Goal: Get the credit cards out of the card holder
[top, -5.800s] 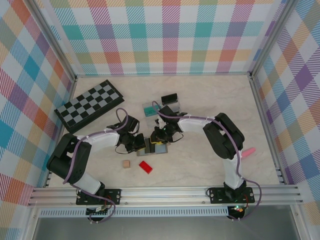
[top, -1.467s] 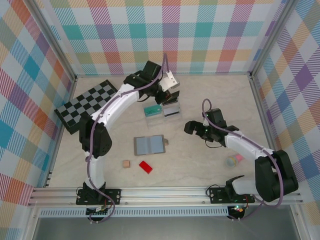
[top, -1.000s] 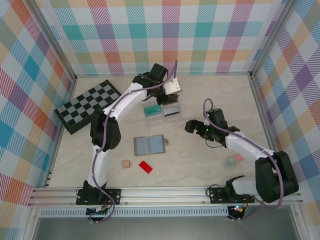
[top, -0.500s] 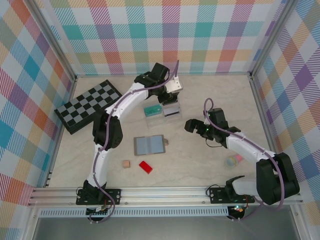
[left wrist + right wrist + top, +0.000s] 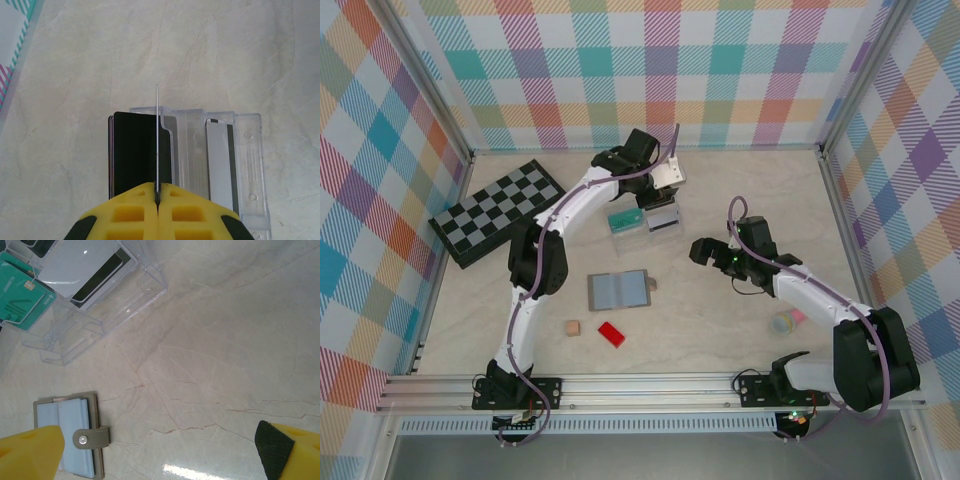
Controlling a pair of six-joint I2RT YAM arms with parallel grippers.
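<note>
My left gripper is shut on a thin credit card, seen edge-on and held upright over a clear tray. In that tray lie a black card and a silver-grey card with a dark stripe. From above, the left gripper hangs at the back of the table over the tray. A teal card rests in a second clear tray beside it. The grey card holder lies open, showing two blue-grey panels. My right gripper stands open to its right, holding nothing.
A black-and-grey chessboard lies at the back left. A red block and a small tan cube sit in front of the card holder. A small tape roll lies on the right. Plaid walls enclose three sides.
Both grippers were at the card holder several seconds ago. Since then the left carried a card back over the tray and the right drew off rightward. Over the last second little moved.
</note>
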